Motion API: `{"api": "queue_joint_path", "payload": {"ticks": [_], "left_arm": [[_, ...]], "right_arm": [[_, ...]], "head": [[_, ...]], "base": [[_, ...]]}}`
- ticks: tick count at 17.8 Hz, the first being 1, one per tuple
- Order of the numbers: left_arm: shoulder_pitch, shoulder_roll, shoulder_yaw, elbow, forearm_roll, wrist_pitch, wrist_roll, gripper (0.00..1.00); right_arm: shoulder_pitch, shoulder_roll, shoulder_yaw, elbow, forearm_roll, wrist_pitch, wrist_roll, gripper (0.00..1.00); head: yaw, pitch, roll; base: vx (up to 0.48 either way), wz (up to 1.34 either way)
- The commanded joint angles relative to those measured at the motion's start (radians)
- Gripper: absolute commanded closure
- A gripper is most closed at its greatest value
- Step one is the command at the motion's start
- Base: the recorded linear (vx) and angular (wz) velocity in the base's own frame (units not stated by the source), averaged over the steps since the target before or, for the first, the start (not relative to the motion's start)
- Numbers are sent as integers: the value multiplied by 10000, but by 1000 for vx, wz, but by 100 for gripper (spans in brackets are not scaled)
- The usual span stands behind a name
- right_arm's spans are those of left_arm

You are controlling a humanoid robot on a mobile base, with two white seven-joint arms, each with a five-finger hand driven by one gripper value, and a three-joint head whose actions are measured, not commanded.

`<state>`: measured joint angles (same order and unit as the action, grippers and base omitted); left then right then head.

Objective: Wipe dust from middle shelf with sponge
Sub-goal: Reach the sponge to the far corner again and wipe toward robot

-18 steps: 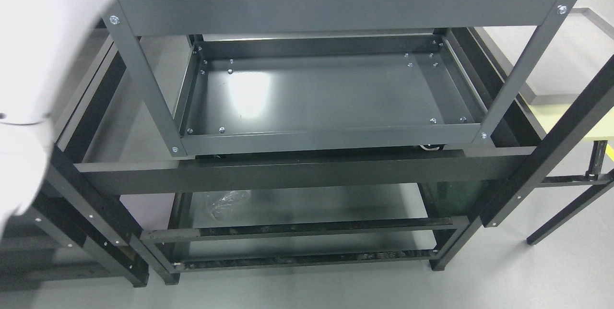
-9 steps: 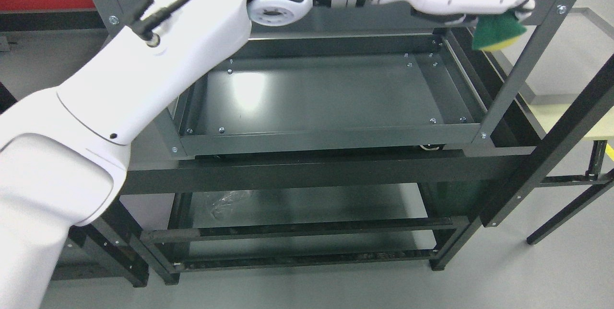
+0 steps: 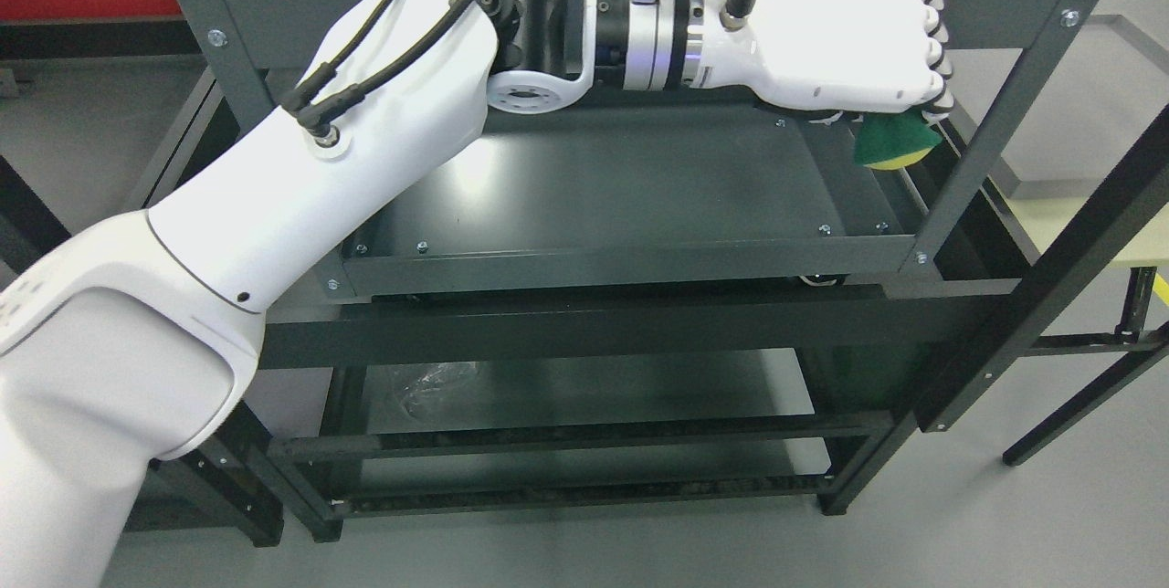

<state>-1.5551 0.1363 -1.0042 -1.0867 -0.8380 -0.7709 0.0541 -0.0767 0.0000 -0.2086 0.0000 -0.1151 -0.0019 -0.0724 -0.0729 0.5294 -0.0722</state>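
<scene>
The sponge, green on top with a yellow underside, pokes out below the curled fingers of the left robot hand, which is closed around it in a fist with the knuckles facing right. It sits at the far right end of the middle shelf, over the raised right rim and just beside the slanted right post; whether the sponge touches the rim or the tray floor cannot be told. The shelf is a shallow dark metal tray with low walls on all sides and small bolts near its corners. Its floor is bare and glossy from the hand leftward, so most of its length lies open, with a bright glare patch near the left half. The white left arm crosses in from the lower left, passing above the tray's left front corner and covering the left rim. The top shelf rail runs directly behind the hand, with no gap between them in view. Below the front rim sits a darker crossbar, and lower still a bottom shelf with a crumpled clear wrapper at its left. Grey floor surrounds the frame.
</scene>
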Motion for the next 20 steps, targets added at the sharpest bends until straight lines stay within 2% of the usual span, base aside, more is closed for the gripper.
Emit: {"api": "queue_joint_path", "payload": {"ticks": [1, 6, 9, 12, 15, 20], "left_arm": [[471, 1808, 1190, -1279, 4, -145, -65, 100], [886, 3725, 2048, -3104, 616, -145, -157, 100], [1298, 5137, 2677, -3858, 1535, -145, -447, 100], [2111, 6395, 3597, -4257, 2089, -145, -495, 100], [3259, 7728, 5112, -4732, 2732, -145, -556, 100], [4673, 8759, 7094, -5041, 3178, -145, -678, 100]], "right_arm": [[0, -175, 0, -174, 0, 725, 3, 0], [0, -175, 0, -174, 0, 725, 3, 0], [0, -175, 0, -174, 0, 725, 3, 0], [0, -175, 0, -174, 0, 725, 3, 0], [-15, -175, 0, -174, 0, 725, 3, 0], [0, -175, 0, -174, 0, 725, 3, 0]], "head": [[0, 0, 0], [0, 0, 0], [0, 0, 0], [0, 0, 0], [0, 0, 0], [0, 0, 0]], "base": [[0, 0], [0, 0], [0, 0], [0, 0], [0, 0], [0, 0]]}}
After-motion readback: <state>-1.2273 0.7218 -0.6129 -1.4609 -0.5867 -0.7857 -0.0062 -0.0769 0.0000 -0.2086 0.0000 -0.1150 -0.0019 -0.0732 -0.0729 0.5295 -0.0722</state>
